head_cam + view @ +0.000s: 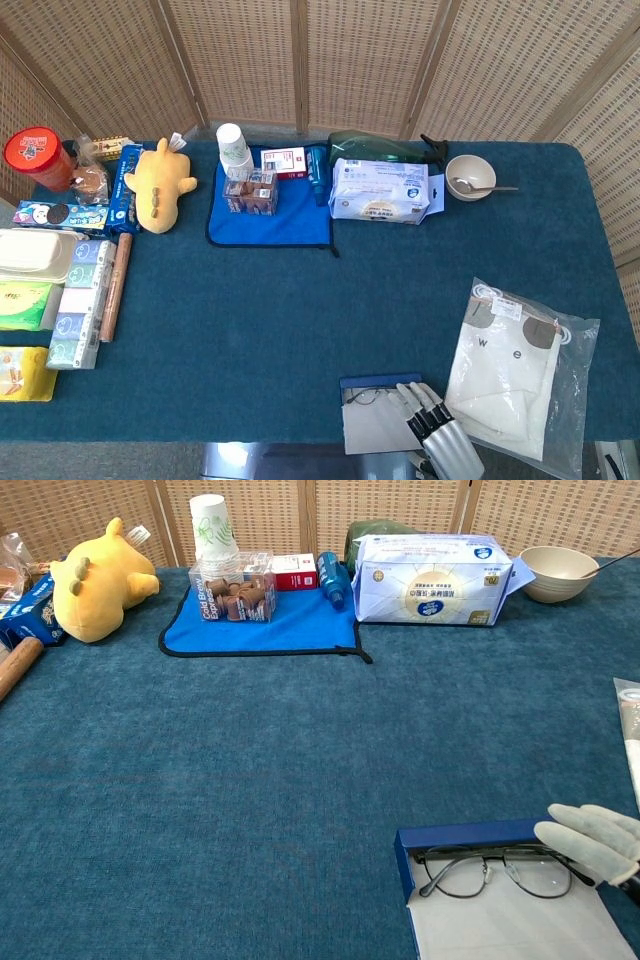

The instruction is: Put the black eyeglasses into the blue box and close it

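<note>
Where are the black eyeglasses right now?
In both views the black eyeglasses lie inside the open blue box at the table's near edge, right of centre, with the right hand at their right end.

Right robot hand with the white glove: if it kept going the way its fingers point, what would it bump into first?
Probably the black eyeglasses in the blue box. The right robot hand points left across the box, just above one lens; whether it already touches is unclear.
</note>
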Robot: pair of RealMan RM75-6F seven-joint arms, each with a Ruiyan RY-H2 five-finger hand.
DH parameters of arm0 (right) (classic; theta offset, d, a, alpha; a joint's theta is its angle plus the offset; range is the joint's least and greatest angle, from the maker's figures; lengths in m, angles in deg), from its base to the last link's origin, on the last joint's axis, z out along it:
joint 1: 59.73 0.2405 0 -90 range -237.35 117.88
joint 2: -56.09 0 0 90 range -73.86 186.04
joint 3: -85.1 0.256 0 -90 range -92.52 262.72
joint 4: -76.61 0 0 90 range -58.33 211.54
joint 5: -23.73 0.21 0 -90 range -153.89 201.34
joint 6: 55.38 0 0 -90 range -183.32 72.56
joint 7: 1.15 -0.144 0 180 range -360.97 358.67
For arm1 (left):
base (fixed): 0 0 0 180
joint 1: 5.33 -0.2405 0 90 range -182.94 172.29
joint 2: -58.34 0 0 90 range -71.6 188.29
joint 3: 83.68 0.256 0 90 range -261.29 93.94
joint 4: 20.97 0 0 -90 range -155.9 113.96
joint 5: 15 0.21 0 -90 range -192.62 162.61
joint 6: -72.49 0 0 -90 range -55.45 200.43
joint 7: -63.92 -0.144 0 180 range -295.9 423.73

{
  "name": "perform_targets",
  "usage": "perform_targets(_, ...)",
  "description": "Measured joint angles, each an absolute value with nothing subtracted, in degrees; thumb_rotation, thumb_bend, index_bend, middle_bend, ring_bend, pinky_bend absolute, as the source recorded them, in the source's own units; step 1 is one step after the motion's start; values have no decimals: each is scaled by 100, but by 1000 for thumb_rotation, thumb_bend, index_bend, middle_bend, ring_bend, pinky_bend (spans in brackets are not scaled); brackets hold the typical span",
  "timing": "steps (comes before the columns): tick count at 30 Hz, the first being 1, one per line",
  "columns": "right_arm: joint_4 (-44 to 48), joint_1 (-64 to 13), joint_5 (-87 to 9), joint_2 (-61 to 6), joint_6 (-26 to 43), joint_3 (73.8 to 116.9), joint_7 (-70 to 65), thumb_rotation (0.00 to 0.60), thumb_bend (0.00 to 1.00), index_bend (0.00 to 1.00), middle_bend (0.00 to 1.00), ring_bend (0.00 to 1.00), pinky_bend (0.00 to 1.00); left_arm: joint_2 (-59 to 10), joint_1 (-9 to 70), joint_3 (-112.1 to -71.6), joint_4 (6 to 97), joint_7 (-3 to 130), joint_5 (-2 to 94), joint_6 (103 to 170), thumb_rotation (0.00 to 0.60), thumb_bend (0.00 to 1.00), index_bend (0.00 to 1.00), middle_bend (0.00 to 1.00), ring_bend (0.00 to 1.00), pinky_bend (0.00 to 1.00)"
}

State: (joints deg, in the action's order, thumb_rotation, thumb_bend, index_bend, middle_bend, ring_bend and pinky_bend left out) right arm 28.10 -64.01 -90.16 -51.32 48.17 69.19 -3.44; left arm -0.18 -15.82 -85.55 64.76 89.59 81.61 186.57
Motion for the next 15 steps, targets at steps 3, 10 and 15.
perform_targets(3,2524,-6362,-9058,-5029,4787,6897,-215,577,99,0,64,31,151,-31,-1583,-8556,6451,8981,8144,18645,531,319,37,1,0,0)
perform_targets(10,1733,-6208,-9119,-4761,4573,6885,63,600,94,112,125,75,153,-85,-1573,-8565,6365,9043,8095,18594,534,318,37,1,0,0)
perform_targets(15,1134,-6011,-9136,-4560,4255,6942,323,600,108,247,189,115,173,-141,-1567,-8577,6256,9108,8011,18527,532,318,37,1,0,0)
